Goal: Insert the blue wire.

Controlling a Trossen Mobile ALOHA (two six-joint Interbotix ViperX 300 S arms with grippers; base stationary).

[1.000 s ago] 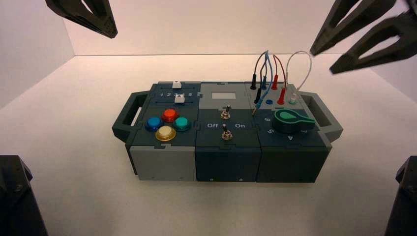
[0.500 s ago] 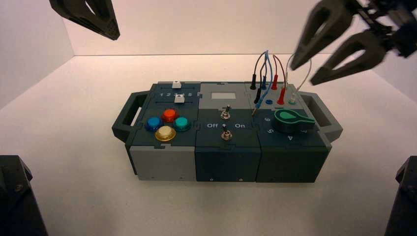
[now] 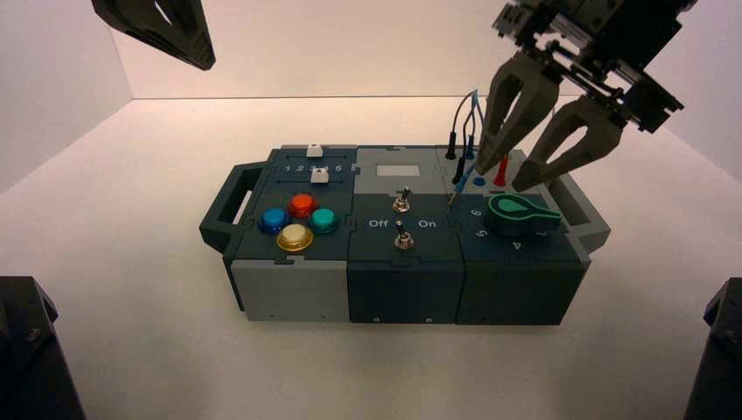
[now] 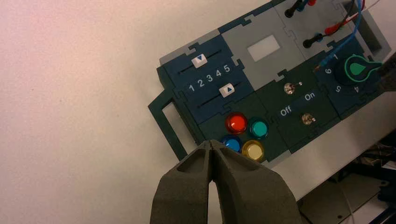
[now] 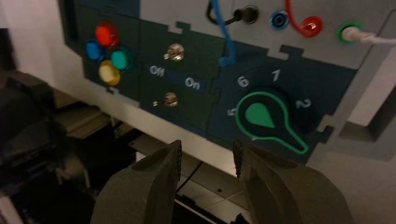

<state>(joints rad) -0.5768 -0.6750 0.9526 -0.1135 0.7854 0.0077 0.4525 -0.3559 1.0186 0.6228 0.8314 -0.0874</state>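
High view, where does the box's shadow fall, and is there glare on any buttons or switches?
High view: a soft shadow hugs the box's front on the table; the yellow button glints; the open right gripper hangs over the box's back right corner, the left gripper sits parked upper left. Left wrist view: the red button shines. Right wrist view: the upper toggle switch glints.

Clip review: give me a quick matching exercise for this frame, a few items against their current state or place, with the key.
Items:
1. right gripper
2. left gripper
3. blue wire loose plug
4. green knob

States:
A. lying on the box, not in a socket
B. open, above the wire sockets
C. shut, raised off to the box's left
D. on the box's right section, ringed by numbers

Pairs: 1-B, 2-C, 3-A, 4-D
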